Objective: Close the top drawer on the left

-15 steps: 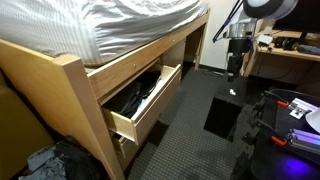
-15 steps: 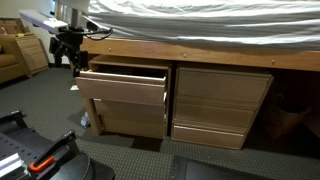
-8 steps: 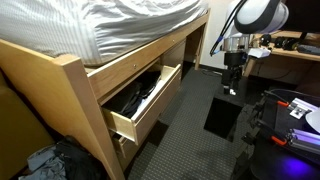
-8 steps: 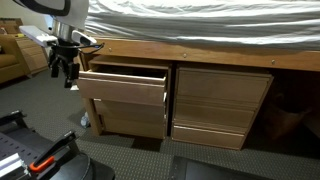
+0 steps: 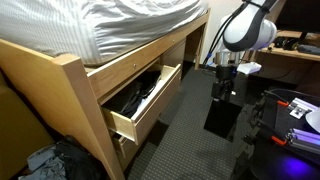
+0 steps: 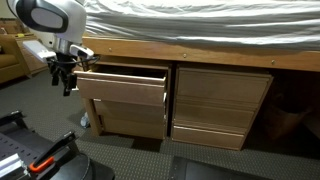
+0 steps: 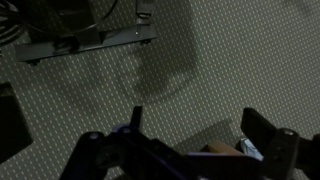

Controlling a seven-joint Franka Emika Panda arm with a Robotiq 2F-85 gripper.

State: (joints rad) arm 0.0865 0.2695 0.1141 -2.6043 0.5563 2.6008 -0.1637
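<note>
The top drawer (image 5: 150, 113) is a pale-wood drawer under the bed, pulled well out, with dark items inside. It also shows in an exterior view (image 6: 124, 90), standing out above the matching lower drawers. My gripper (image 5: 221, 90) hangs in the air out in front of the drawer, pointing down at the carpet, apart from the drawer front. In an exterior view (image 6: 67, 82) it sits just beside the drawer's outer corner. In the wrist view my gripper (image 7: 200, 128) is open and empty over the carpet, with one dark fingertip (image 7: 264, 128) left of centre and one at the right.
A black box (image 5: 222, 118) stands on the carpet below the gripper. The bed-frame rail (image 6: 200, 55) runs above the drawers, and a second closed drawer stack (image 6: 220, 105) sits beside them. A desk (image 5: 290, 48) is behind the arm. Clothes (image 5: 40, 163) lie by the bedpost. A metal bar (image 7: 90, 44) lies on the carpet.
My arm has come down and my gripper has moved lower and closer to the level of the open drawer. The drawer has not moved.
</note>
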